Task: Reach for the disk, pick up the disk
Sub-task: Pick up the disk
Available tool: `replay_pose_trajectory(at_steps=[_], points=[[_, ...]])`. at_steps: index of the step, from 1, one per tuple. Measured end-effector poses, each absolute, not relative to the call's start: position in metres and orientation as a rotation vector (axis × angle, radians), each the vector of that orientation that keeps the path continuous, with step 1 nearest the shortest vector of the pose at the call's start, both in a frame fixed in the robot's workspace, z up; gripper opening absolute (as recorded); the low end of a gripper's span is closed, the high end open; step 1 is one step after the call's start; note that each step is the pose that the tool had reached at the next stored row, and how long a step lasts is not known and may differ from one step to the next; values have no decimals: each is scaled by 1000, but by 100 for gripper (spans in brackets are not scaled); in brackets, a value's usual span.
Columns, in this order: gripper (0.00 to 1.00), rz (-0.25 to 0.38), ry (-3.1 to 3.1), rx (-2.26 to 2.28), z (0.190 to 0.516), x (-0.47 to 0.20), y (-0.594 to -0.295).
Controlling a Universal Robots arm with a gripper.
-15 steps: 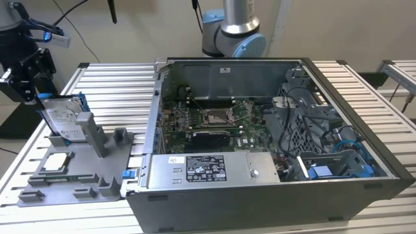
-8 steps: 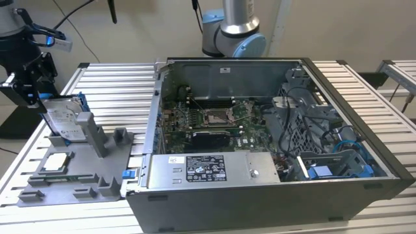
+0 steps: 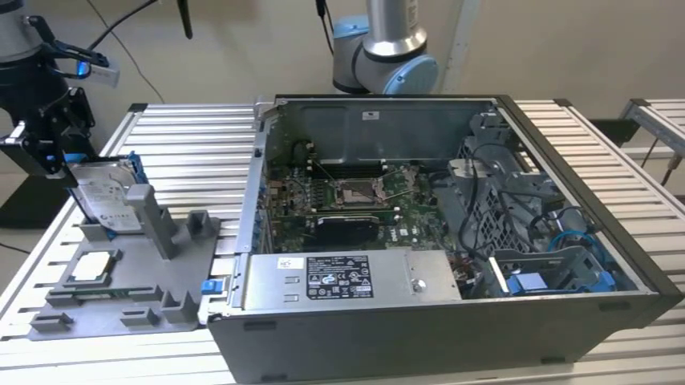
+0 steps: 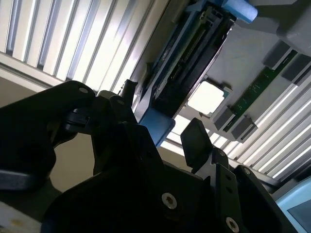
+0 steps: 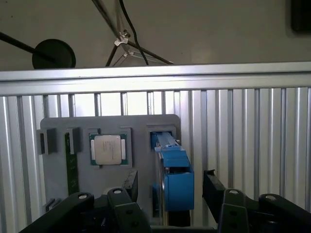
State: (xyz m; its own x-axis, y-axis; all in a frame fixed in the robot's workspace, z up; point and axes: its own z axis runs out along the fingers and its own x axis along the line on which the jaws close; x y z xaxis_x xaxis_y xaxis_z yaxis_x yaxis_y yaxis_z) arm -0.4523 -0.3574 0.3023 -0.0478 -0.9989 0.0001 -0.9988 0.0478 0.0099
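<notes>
Two fingers (image 5: 212, 180) of the gripper (image 5: 171, 180) stand spread, one on each side of the disk (image 5: 175, 196), with a gap showing between each finger and the blue rail in the first wrist view. The second wrist view shows the same straddle: the gripper (image 4: 160, 114) sits over the blue end of the disk (image 4: 187, 63), not closed on it.

In the exterior view the gripper (image 3: 59, 148) hangs at the exterior view's left, directly above the disk (image 3: 107, 192). The disk stands on edge in a slot at the far end of a grey fixture tray (image 3: 139, 309), its white label facing the exterior camera.

Nearer on the same tray, a square silver chip (image 3: 95, 263) lies flat in its recess, and a green circuit-board stick (image 5: 71, 165) sits in a slot beside it.

The tray rests on a slatted aluminium table (image 3: 182, 120). An open computer case (image 3: 428, 337) stands just beside the tray, to the exterior view's right, and the arm's base (image 3: 386, 56) rises behind the case's far wall.
</notes>
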Motion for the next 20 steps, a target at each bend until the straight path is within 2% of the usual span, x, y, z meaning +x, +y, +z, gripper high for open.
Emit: replay_pose_trajectory(at_steps=[20], points=[[100,-11,-2269,2163,283,-452,-357]])
